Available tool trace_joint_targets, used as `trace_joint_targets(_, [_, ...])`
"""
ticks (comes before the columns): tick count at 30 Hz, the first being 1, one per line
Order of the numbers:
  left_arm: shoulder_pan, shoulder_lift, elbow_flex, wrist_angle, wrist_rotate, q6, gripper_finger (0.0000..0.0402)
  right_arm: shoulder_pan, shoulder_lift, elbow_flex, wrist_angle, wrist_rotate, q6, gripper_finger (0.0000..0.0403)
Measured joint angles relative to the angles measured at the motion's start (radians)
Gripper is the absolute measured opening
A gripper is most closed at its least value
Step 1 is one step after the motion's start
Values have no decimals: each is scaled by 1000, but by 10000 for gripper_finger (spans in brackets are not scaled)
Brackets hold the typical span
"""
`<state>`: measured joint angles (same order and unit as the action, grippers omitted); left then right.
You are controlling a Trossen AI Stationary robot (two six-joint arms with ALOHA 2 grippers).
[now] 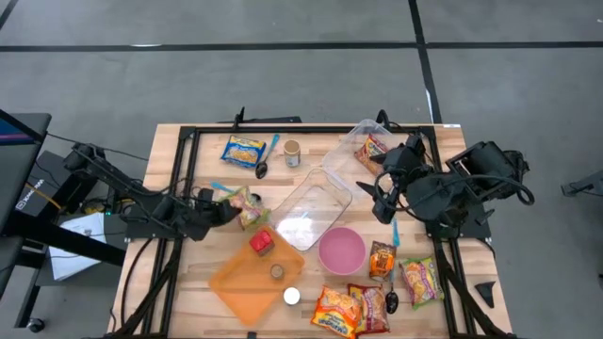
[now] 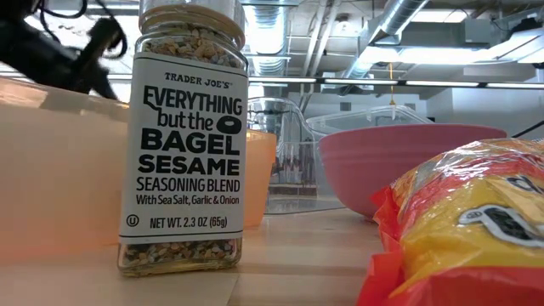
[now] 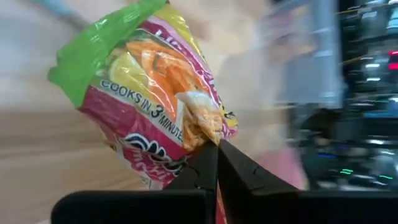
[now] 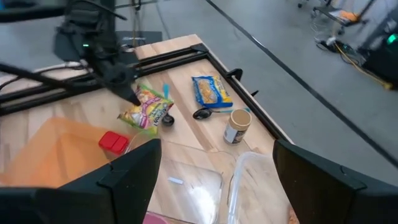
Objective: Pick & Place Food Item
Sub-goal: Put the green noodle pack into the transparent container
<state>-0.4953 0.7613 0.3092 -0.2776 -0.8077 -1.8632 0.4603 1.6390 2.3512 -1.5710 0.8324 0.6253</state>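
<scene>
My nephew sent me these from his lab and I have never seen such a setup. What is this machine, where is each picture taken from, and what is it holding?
It is a robot with two dark arms at a wooden table, each ending in a two-finger gripper. One picture looks straight down, one sits at table height behind a seasoning jar, and one camera rides on each wrist.

The left gripper is shut on a green and pink noodle packet; its wrist camera shows the fingers pinching the packet's edge. The right gripper is open and holds nothing, over the far right part of the table.

Also on the table: an orange tray, a clear container, a pink bowl, and more food packets.
</scene>
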Motion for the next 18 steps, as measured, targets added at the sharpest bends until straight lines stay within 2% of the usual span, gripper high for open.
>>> trace_joint_targets(4, [0, -59, 0, 148, -85, 195, 0, -43, 0, 0, 0, 0, 87, 306])
trace_joint_targets(9, [-1, -87, 0, 447, -110, 572, 0, -112, 1, 0, 9, -30, 211, 306])
trace_joint_targets(14, [-1, -81, 0, 784, -102, 947, 0, -189, 3, 0, 82, -152, 234, 306])
trace_joint_targets(18, [-1, -59, 1, 969, -51, 1143, 0, -253, 34, 0, 173, -263, 182, 306])
